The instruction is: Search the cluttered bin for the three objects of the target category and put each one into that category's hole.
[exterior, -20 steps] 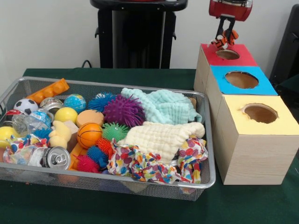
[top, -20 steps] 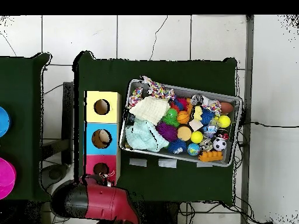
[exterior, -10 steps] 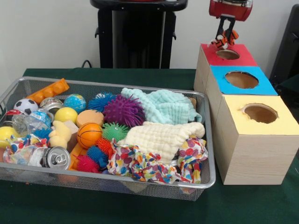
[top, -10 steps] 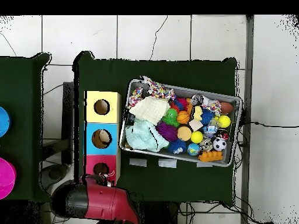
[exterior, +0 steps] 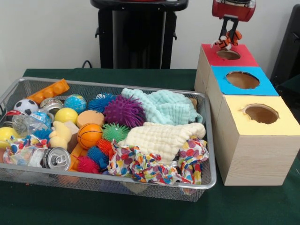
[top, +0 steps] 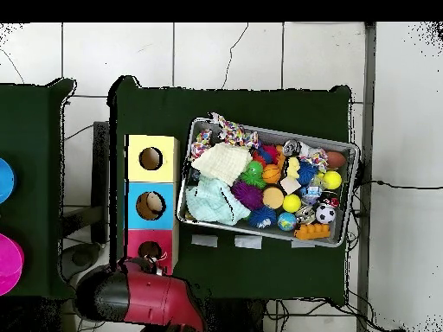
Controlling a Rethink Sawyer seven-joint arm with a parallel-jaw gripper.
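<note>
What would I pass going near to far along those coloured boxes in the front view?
Yellow-topped box → blue-topped box → red-topped box, above whose hole the gripper holds a small orange striped toy.

Table (exterior: 140, 75) under dark green cloth. On it: wire mesh bin (exterior: 208, 140), and just beside it a row of three boxes (exterior: 253, 154), tops red, blue, yellow. Possibly tape strips (top: 247, 242) on cloth by bin.

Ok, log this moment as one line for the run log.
gripper: shut on striped toy | position: above red box hole | bin: full of clutter | blue hole, yellow hole: clear
</note>
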